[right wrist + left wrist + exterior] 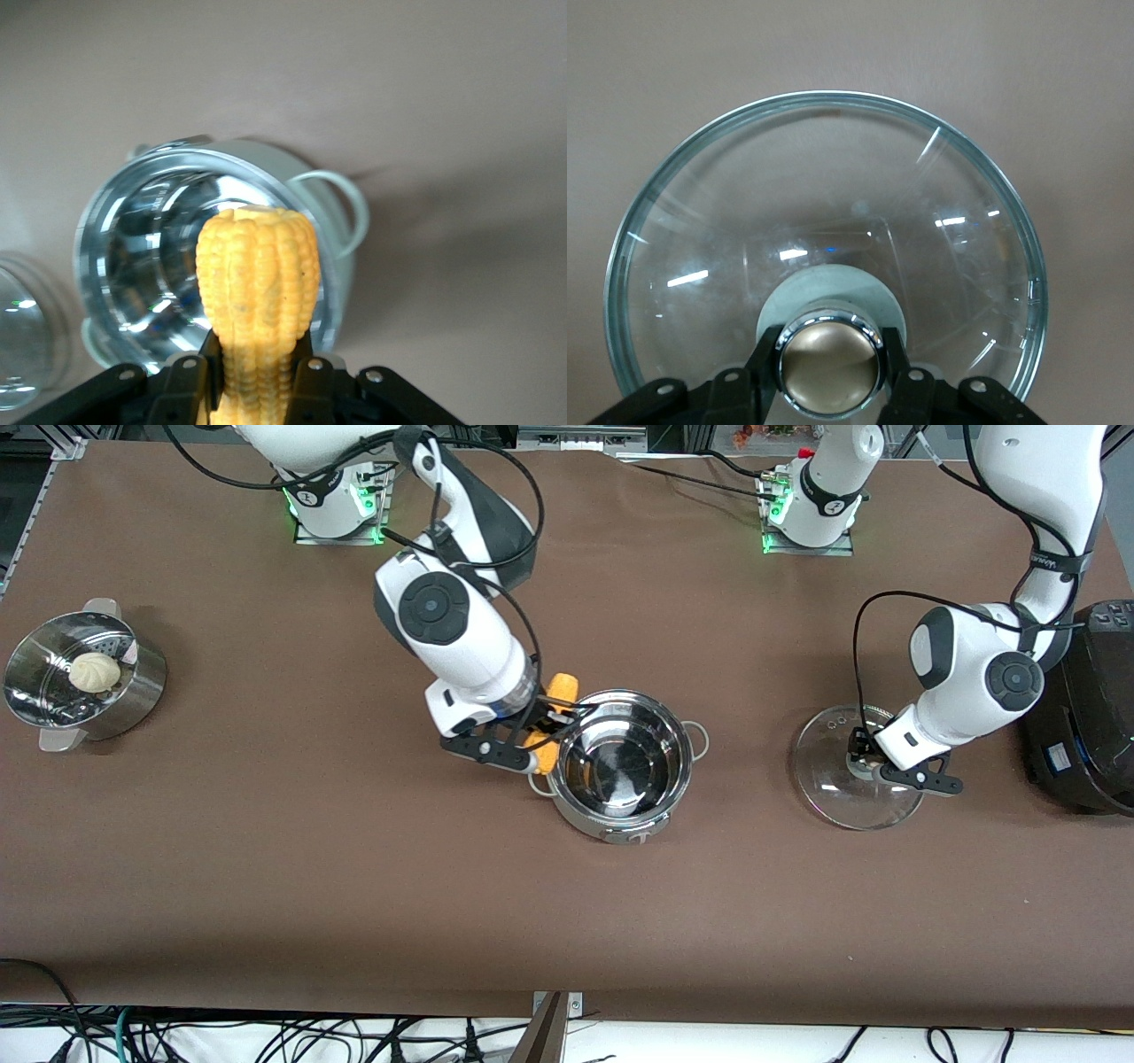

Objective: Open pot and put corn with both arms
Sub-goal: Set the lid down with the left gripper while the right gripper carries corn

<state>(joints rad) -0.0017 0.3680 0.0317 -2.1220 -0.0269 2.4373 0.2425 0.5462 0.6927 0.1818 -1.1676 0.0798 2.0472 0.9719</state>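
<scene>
The steel pot stands open and empty in the middle of the table; its inside wall gleams in the right wrist view. My right gripper is shut on the yellow corn, which hangs over the pot's rim on the side toward the right arm's end. From the wrist, the corn sticks out between the right gripper's fingers. My left gripper is shut on the tan knob of the glass lid, held between pot and cooker. The lid's glass fills the left wrist view.
A perforated steamer basket holding a white bun sits at the right arm's end of the table. A large black cooker stands at the left arm's end, close to the lid. Cables hang along the table's front edge.
</scene>
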